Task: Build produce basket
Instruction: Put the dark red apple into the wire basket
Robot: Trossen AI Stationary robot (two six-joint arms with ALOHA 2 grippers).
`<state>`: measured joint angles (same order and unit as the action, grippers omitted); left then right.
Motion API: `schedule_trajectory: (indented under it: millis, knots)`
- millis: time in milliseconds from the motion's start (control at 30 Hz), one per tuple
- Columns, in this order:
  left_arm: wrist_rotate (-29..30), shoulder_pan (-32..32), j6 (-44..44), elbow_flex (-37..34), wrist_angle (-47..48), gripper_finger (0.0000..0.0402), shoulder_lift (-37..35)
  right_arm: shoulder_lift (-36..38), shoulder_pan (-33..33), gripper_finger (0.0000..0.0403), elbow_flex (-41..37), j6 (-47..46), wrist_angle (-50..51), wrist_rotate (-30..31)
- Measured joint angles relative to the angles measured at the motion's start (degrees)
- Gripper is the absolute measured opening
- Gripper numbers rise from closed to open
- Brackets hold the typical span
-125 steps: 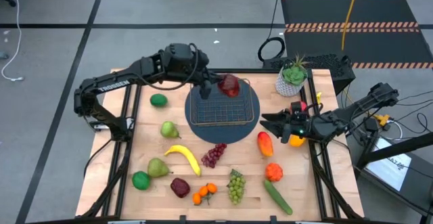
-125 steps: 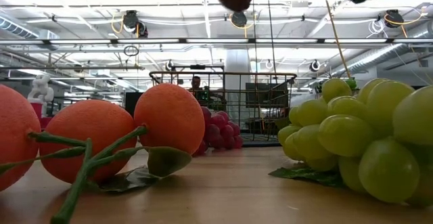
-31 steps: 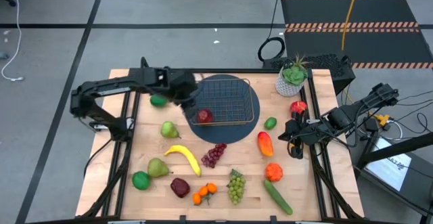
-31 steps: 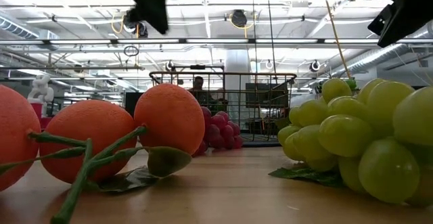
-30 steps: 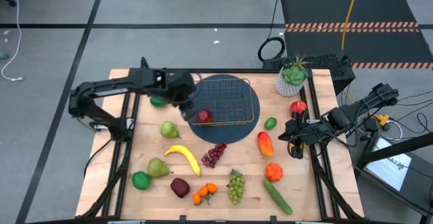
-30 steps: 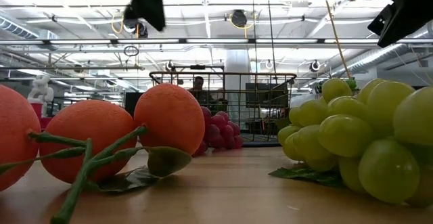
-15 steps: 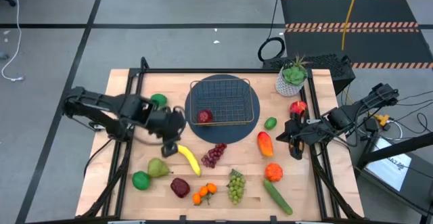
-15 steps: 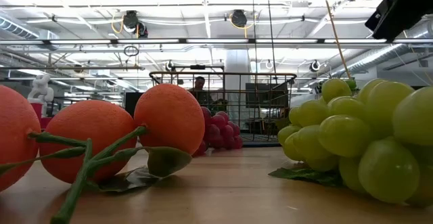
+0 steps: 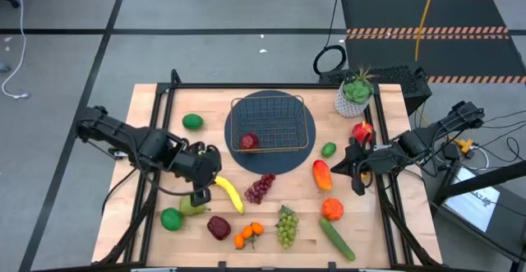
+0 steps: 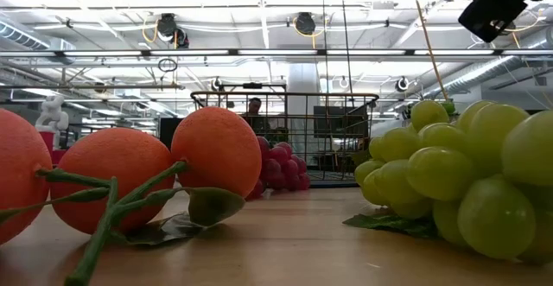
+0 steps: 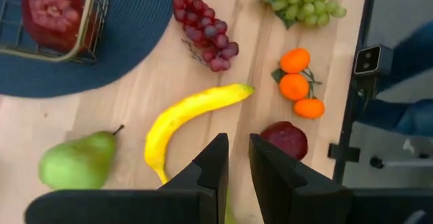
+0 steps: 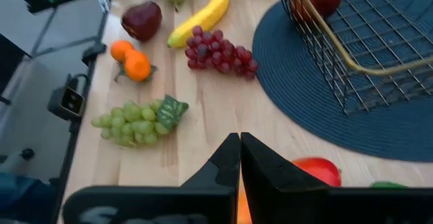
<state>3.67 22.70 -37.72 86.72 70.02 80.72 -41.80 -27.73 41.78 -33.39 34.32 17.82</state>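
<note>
Wooden table with scattered produce

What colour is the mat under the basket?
Dark blue mat, clearest in the left wrist view.

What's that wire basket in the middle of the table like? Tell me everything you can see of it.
The shallow rectangular wire-mesh basket has a dark grid floor and walls topped by a thin brass-coloured rim. It sits upright on a round dark blue woven mat near the table's far middle. Only one thing lies inside: a dark red apple, resting on the mesh in the near left corner, close to the rim. Neither gripper touches the basket.
</note>
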Motion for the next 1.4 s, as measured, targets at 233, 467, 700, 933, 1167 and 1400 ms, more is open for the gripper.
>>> schedule_trajectory:
  millis: [233, 467, 700, 933, 1167, 1400]
  knots:
    - [0.0, 1.6, -2.0, 0.0, -0.1, 0.0066, 2.7, 0.0, 0.0, 0.0008, 0.0, 0.0, -1.9, 0.0]
    - [-1.7, 4.8, -3.1, 0.0, -0.6, 0.0098, 4.2, 0.0, 0.0, 0.0008, 0.0, -1.0, -3.3, 0.0]
    - [-2.8, 7.9, -5.1, 0.0, -0.7, 0.0149, 4.6, 0.0, 0.0, 0.0008, 0.0, -1.0, -3.3, 0.0]
    - [-2.8, 9.9, -5.8, 0.0, -3.3, 0.0196, 7.0, 0.0, 0.0, 0.0008, 0.0, -1.0, -3.3, 0.0]
    - [-4.2, 11.7, 2.2, 0.0, -6.9, 0.0248, 12.4, 0.0, 0.0, 0.0008, 0.0, -0.9, -3.3, 0.0]
    - [-4.3, 12.9, 11.0, 0.0, -6.9, 0.0319, 18.1, 0.0, 0.0, 0.0008, 0.0, -0.9, -3.3, 0.0]
